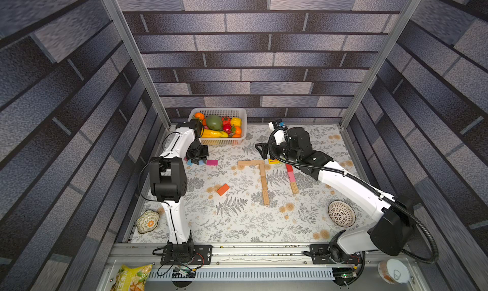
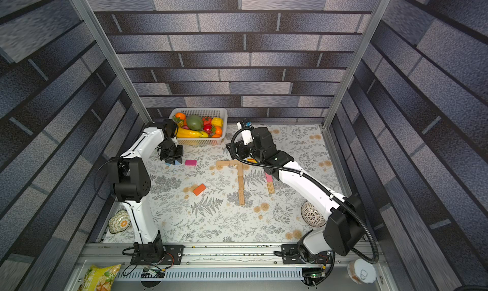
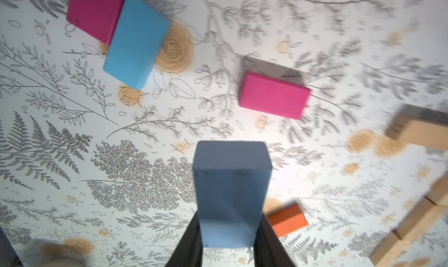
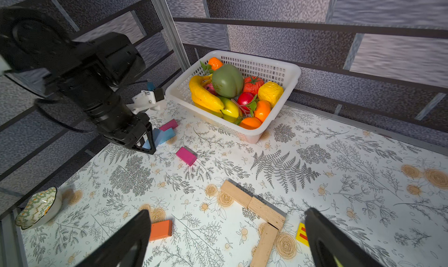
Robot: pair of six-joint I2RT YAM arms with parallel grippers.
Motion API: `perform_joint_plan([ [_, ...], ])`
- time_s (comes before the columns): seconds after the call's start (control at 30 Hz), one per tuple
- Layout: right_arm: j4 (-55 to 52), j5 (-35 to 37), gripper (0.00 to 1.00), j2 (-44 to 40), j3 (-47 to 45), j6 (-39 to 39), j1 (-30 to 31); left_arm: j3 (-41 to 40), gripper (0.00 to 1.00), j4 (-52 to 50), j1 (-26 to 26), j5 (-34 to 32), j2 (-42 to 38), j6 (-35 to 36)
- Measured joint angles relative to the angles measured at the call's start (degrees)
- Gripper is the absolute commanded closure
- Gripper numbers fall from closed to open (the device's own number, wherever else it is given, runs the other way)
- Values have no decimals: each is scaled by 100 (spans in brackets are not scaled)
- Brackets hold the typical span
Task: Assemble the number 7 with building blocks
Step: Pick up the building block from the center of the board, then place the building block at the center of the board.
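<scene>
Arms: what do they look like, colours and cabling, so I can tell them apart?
Both have white shells and black joints. The left gripper and right gripper are black. The right arm carries a thick ribbed black hose; the left arm a thin black cable at its elbow.

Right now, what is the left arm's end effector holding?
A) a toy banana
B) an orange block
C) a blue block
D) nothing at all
C: in the left wrist view the left end effector is closed on a blue block, with a black finger against each of its sides, while the orange block lies loose beyond it.
</scene>
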Motion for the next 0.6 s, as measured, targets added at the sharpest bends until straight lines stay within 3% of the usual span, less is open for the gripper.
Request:
perform_joint_plan([
  [0.13,-9,90,0,-101,-33,-103,-2,114,69,-42,-529,133,-103,378],
  [0.37,-149,151,0,-487,-52,-310,-46,103,70,-46,-1329,-72,603,981],
  [0.6,-315,149,0,-887,-249,-350,-72,260,69,-66,-1569,-389,1130,1252],
])
